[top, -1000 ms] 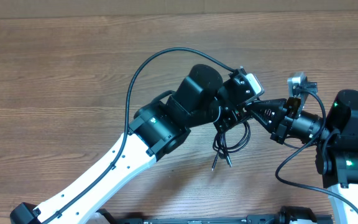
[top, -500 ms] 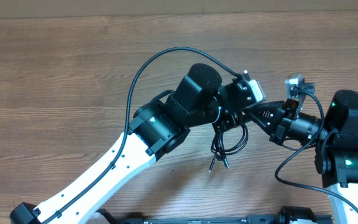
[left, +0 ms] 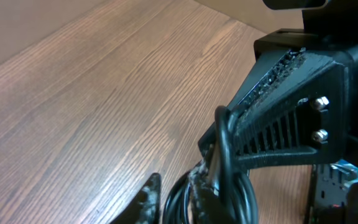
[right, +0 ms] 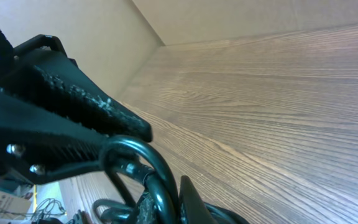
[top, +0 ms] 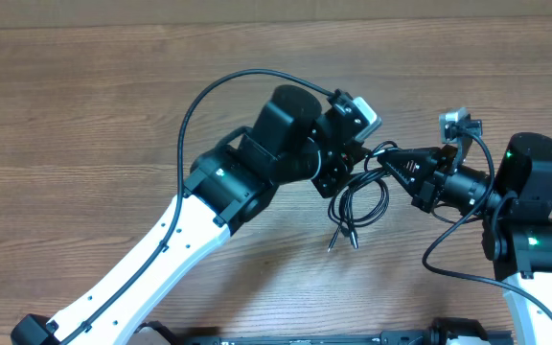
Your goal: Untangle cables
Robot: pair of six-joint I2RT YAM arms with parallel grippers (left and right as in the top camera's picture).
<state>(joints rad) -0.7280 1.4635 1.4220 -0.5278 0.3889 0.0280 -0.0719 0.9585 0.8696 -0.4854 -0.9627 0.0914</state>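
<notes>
Black cables [top: 346, 216] hang above a brown wood-grain bench [top: 84, 115]; the left arm [top: 151, 264] is white with black joints.

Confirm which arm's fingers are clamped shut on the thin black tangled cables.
The right arm's fingers: they are shut on the top loop of the thin black cables. The left arm's fingers sit beside it, grip unclear.

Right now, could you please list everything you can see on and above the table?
wood-grain table top: one, brown, filling the view
thin flexible cables with metal-tipped plugs: one tangled bundle, number of cords unclear, black, between the two grippers, plug ends lowest in the overhead view
thick arm cables: two, black, one along each arm
left gripper: one, black, at the bundle's upper left; jaws unclear
right gripper: one, black, shut on the bundle's upper loop
</notes>
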